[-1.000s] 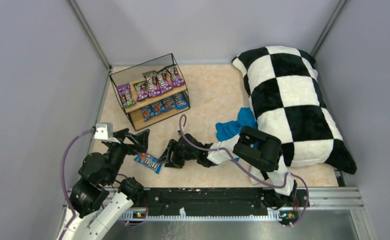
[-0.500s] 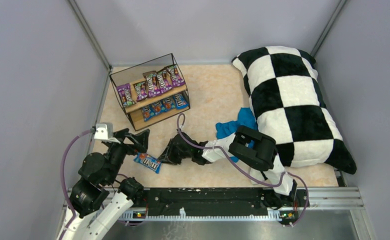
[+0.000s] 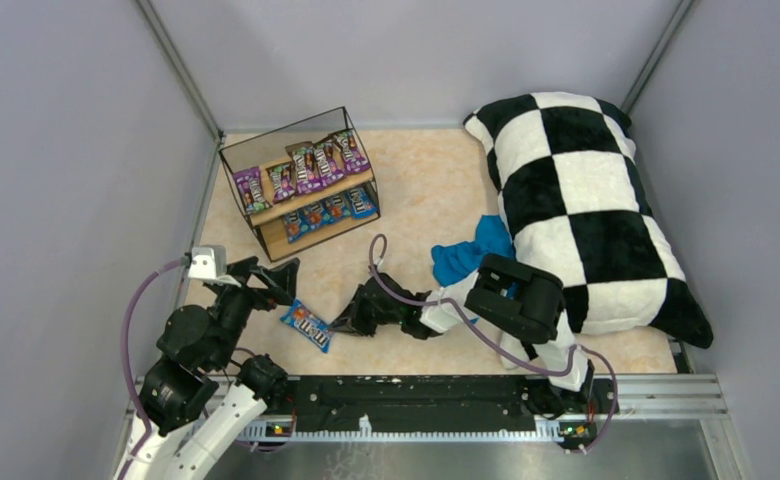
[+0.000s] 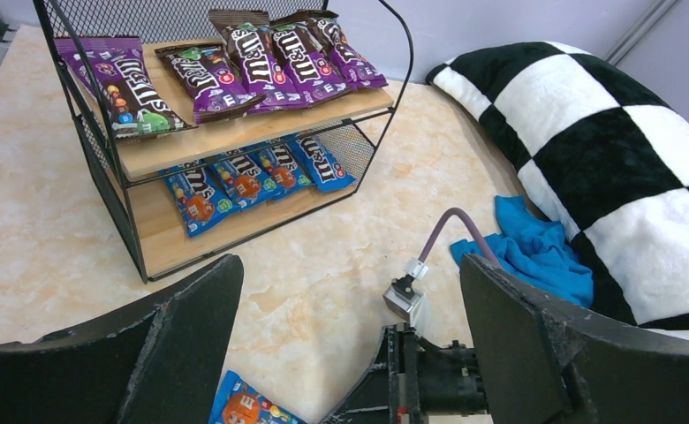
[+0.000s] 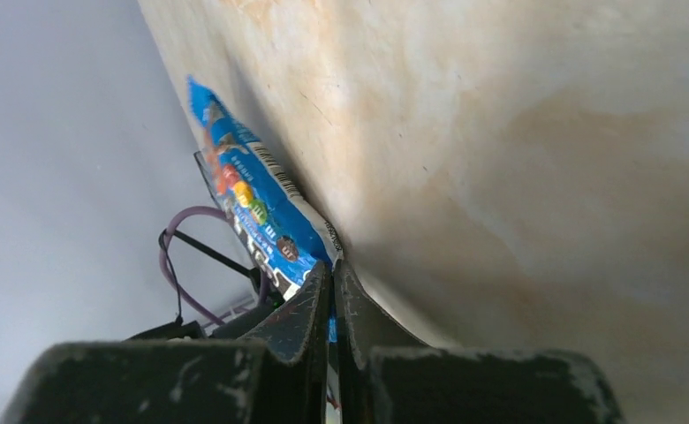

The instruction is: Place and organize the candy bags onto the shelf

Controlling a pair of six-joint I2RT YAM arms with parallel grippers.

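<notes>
You are close to the end, by my reading. On the left of the desk the shelf already carries most of the candy bags. Five purple ones lie side by side on the top board, and four blue ones sit in a row on the lower board, with bare wood showing at that board's left end. One blue bag is off the shelf, lying on the desk in front of it, between the two arms. It looks like the last packet to place. No other shows on the desk, though you cannot see under the blue cloth or the checkered pillow further right.

Now the tools. Your left tool is spread fully wide and holds nothing. It hangs just left of the loose bag, apart from it. Your right tool is clenched on the right-hand end of that blue bag. In its wrist view the fingers meet with the wrapper's crimped edge pinched between them, while the rest of the packet runs close along the desk. I cannot tell whether it is raised off the surface at all. So the grasp is made, and the lift, the carry to the lower board and the release remain
</notes>
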